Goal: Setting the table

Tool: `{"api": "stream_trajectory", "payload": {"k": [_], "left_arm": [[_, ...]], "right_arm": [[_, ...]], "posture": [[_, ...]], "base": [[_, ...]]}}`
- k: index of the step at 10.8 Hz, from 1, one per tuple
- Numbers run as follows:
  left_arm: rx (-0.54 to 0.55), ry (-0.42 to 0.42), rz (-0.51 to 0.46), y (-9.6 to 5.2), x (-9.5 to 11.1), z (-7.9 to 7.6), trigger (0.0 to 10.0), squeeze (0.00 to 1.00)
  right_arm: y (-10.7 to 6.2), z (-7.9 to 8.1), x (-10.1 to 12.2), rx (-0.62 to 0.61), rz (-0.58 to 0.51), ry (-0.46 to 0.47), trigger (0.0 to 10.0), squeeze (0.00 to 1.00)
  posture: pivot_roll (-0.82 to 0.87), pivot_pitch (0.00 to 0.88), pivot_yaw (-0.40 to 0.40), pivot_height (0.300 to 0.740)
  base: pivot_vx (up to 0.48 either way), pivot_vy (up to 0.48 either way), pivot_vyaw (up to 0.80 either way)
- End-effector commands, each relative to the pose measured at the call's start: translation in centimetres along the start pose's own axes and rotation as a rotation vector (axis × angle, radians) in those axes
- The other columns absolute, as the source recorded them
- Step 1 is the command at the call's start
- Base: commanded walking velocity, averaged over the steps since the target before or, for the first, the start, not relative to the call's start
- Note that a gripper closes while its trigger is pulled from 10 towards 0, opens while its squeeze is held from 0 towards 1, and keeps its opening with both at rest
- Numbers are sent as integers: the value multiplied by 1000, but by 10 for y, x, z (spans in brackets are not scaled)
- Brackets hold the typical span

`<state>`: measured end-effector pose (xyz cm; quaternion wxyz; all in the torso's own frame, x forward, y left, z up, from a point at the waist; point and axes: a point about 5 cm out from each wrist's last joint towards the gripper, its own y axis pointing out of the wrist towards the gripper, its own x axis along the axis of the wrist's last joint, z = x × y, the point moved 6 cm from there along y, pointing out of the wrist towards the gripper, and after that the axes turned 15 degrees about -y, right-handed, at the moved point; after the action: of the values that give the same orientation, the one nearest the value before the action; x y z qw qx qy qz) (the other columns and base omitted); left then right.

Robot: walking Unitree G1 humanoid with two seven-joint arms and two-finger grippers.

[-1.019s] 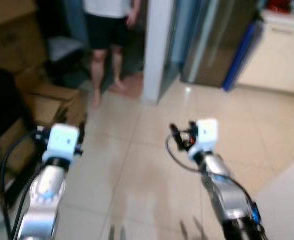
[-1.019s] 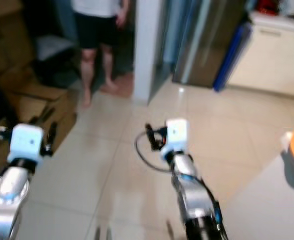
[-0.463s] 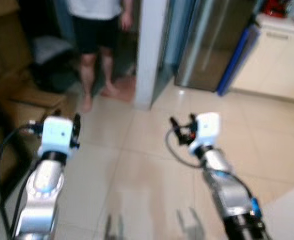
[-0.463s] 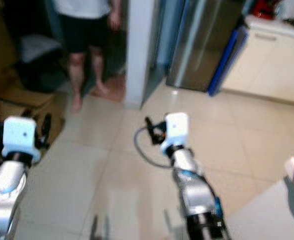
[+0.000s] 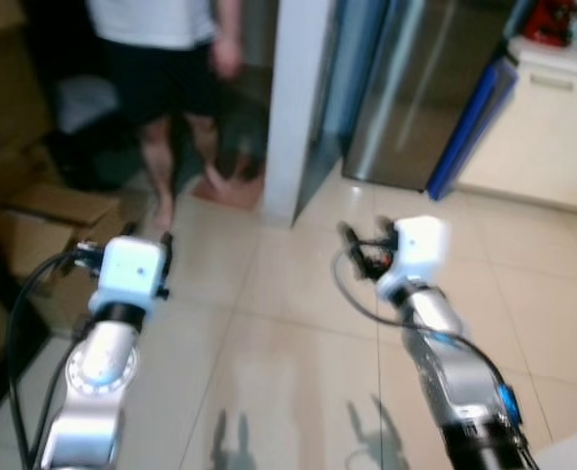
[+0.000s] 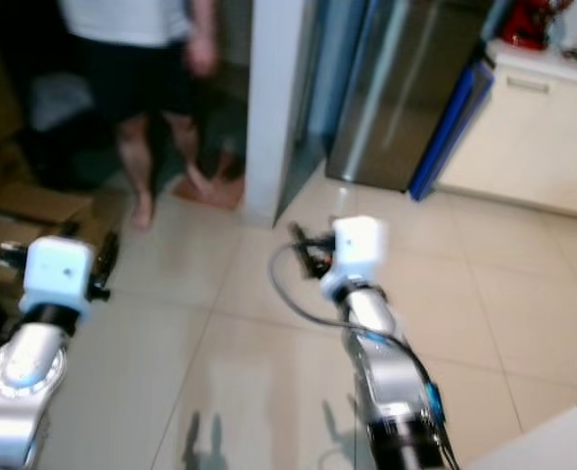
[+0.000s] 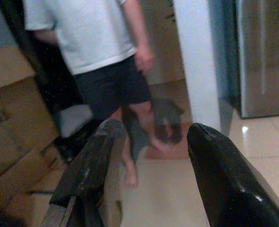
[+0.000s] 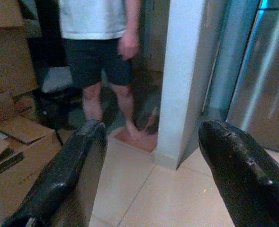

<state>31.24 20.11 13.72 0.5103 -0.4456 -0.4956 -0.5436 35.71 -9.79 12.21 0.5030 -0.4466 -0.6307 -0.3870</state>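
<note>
Glossy beige tiled floor [image 5: 298, 343] runs to a white pillar [image 5: 298, 98], steel fridge [image 5: 415, 88] and cream cabinet [image 5: 552, 137]; left pincer [image 7: 153, 156] and right pincer [image 8: 151, 156] hover spread apart, empty, facing a barefoot person [image 8: 101, 56] beside brown cardboard boxes [image 8: 16, 142]

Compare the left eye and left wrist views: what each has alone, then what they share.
Left eye view: tall blue panel, cream cabinet, red appliance. Left wrist view: left gripper close up, jaws open and empty. Both: barefoot person in white shirt and dark shorts, white pillar, steel fridge, brown cardboard boxes.
</note>
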Motion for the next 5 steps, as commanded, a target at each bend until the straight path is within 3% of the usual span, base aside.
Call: {"api": "stream_trajectory", "payload": {"k": [1, 3, 5], "left_arm": [[-46, -10, -9, 3, 1, -16, 10000, 0], [-37, -13, -16, 0, 2, -19, 10000, 0], [-42, -5, -20, 4, 3, -16, 10000, 0]], "right_arm": [[-4, -19, 0, -46, 8, -20, 10000, 0], [-11, -24, -3, -63, 24, -10, 10000, 0], [-3, -21, 4, -42, 5, -23, 10000, 0]], "posture": [[32, 0, -76, 740], [31, 0, -91, 740], [35, 0, -94, 740]], "base": [[409, 0, 0], [409, 0, 0], [409, 0, 0]]}}
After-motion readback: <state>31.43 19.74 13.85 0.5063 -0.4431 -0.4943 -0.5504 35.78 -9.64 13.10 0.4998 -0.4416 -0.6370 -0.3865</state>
